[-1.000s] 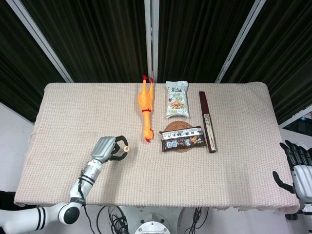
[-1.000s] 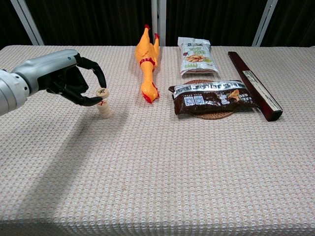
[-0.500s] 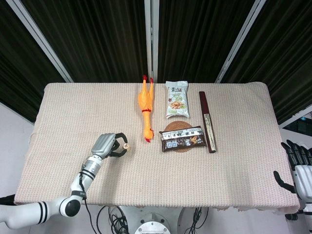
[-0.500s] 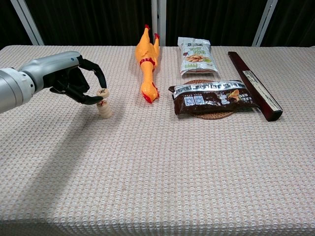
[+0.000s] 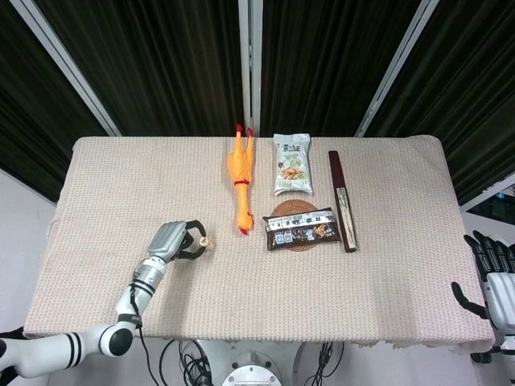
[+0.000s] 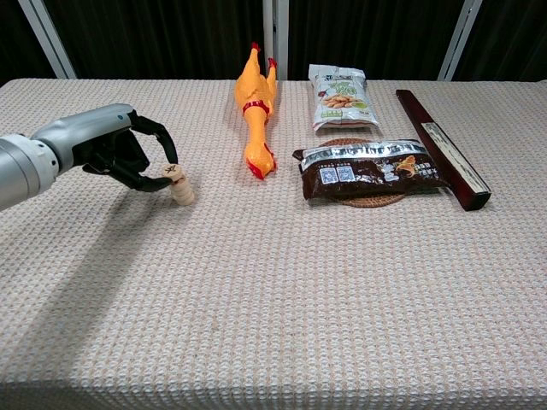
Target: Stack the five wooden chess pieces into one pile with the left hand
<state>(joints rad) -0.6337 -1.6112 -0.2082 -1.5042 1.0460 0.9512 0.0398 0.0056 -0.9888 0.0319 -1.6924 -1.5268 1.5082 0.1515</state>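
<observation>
Lower now than a second ago, left hand (image 6: 115, 154) has dropped a little, still beside the top of the pile, and the top piece it carried sits on the stack. Left hand fingers curl around the pile of wooden chess pieces (image 6: 179, 184), fingertip and thumb touching the top piece; pinching, not released. In the head view the same hand (image 5: 174, 240) shows with the pile (image 5: 205, 240) just off its fingertips.

Counts: one pile, a leaning column of round discs, top one with a dark mark. Number of discs in it too small to tell. No loose pieces seen elsewhere on the desk (image 6: 282, 290).

Right hand (image 5: 492, 277) only in the head view, at the desk's right edge, fingers spread, holding nothing, well apart from everything.

Others, one each: rubber chicken (image 6: 256, 111) lying lengthwise, beak end near the pile's right. Green snack bag (image 6: 341, 96) at the back. Dark snack packet (image 6: 369, 170) lying on a round woven coaster (image 6: 359, 200), covering most of it. Long dark box (image 6: 441, 148) to the right of the packet, angled. Chicken is the nearest thing to the pile; nothing lies between hand and pile.
</observation>
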